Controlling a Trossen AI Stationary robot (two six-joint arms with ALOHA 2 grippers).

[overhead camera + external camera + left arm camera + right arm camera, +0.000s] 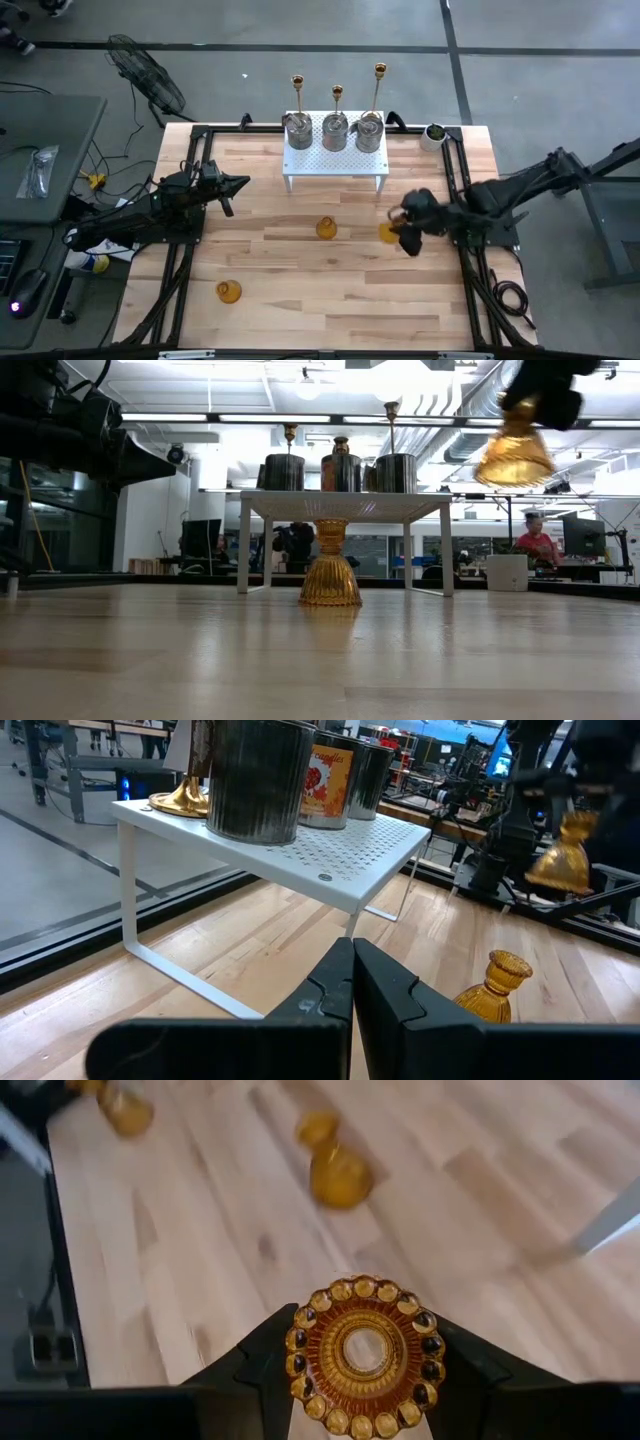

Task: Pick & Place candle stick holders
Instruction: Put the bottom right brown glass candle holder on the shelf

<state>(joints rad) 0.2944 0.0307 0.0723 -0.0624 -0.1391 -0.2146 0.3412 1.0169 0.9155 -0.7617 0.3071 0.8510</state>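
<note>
Three tall gold sticks (337, 95) and three squat silver jars (334, 131) stand on a white perforated shelf (335, 162) at the table's far middle. One amber glass holder (325, 229) stands upright on its wide base mid-table. Another amber holder (229, 291) sits near the front left. A third amber holder (515, 455) hangs in the air right of centre, with my right gripper (402, 236) shut on it. My left gripper (243, 183) waits shut at the left, level, pointing at the shelf. My right gripper pinches the amber holder's narrow upper end (300, 1350) between its two fingers (262, 1370), one on each side. The fingers slant down from the table's right side. The holder is lifted clear, a little tilted, its wide bell-shaped base (515, 468) hanging lowest.
A small green plant in a white pot (434, 132) stands at the far right corner. Black rails (190, 180) run along both sides of the wooden tabletop. A fan (150, 75) lies on the floor beyond the far left.
</note>
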